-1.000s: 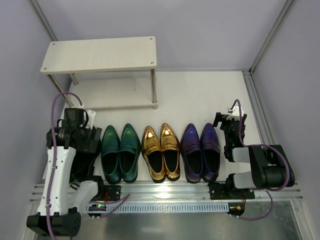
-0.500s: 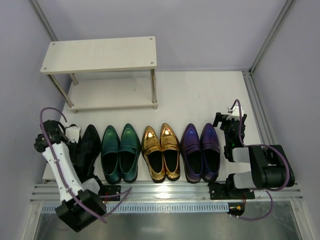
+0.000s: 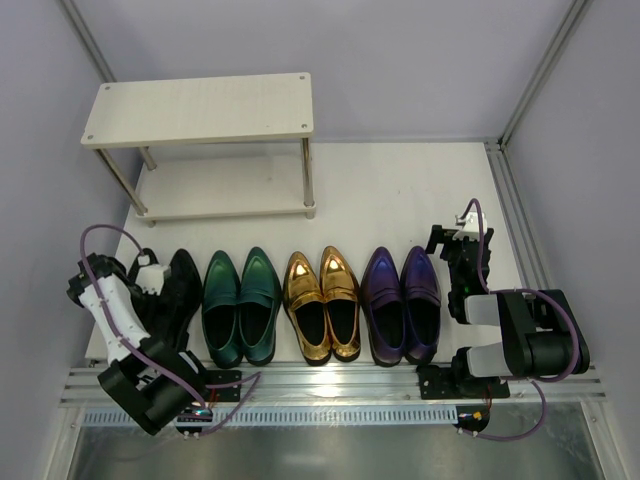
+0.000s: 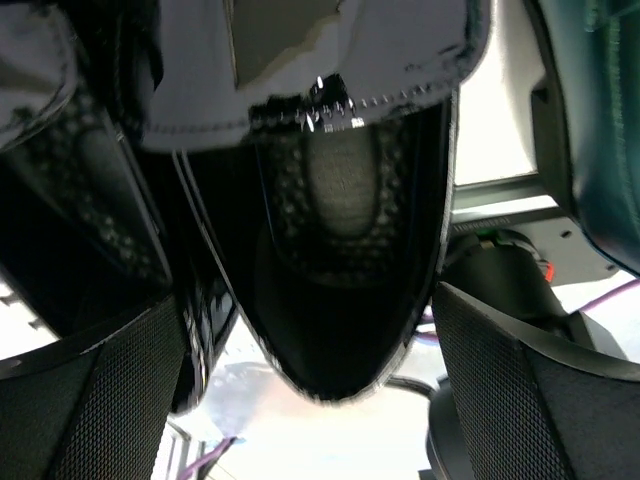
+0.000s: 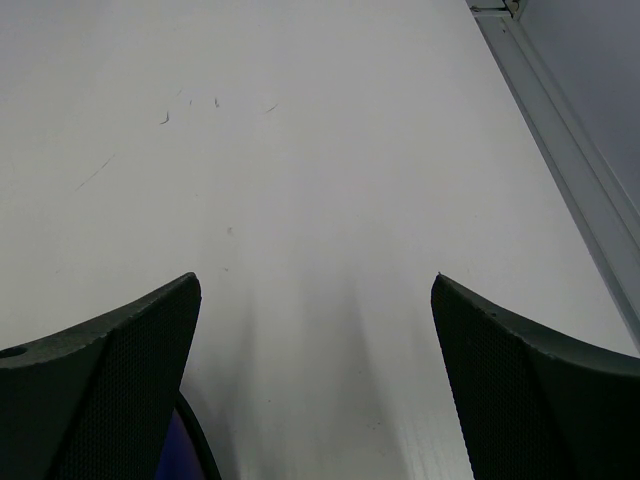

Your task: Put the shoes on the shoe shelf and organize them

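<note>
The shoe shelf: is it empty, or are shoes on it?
Empty. Both boards of the shelf are bare in the top view; the shoes stand in a row on the table in front.

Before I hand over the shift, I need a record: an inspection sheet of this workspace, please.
Surface: white table, faint scuffs.
Job's things: black shoes, green shoes, gold shoes, purple shoes in one row; shoe shelf bare.
Clutter: nothing seen.
Grippers: left gripper open over a black shoe; right gripper open over bare table.
Cables: purple cables looped on both arms.
Surroundings: lilac walls, metal rail.
</note>
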